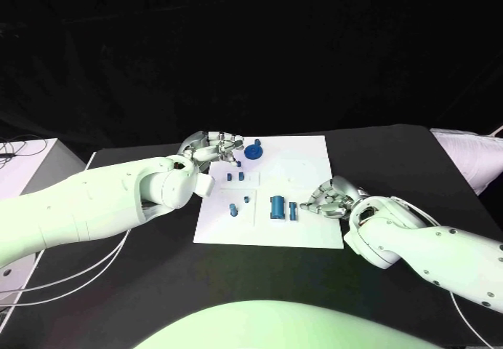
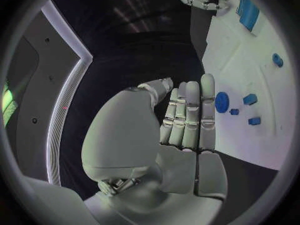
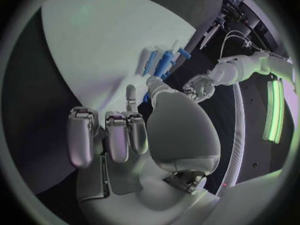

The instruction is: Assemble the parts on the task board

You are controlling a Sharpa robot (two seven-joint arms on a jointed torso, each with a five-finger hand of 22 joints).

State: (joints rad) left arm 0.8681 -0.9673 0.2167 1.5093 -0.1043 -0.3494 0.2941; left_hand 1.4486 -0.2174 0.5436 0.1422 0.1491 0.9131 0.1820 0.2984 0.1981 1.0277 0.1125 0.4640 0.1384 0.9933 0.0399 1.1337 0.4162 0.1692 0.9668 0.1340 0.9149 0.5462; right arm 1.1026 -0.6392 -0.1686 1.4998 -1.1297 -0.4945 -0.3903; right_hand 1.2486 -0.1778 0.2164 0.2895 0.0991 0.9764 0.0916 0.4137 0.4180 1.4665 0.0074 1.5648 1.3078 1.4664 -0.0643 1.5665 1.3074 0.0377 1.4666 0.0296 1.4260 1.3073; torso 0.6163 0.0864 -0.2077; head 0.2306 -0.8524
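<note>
Task board (image 1: pixel 304 156) – mid-counter (image 1: pixel 126 291), blue parts (image 1: pixel 278 206) loose on it. Left hand (image 1: pixel 213 148) – far-left board edge, beside round part (image 1: pixel 253 152), fingers straight, empty. Right hand (image 1: pixel 331 198) – near-right edge, fingers curled; any hold: cannot tell. Step: likely reaching for pickup; next needs a firm pinch.

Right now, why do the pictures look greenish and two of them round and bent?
Head view: a green cast tints both white arms and the task board against the dark surroundings. Left wrist view: a fisheye circle curves the board's edge beside the left hand. Right wrist view: the same bending, with the right hand looming large.
</note>
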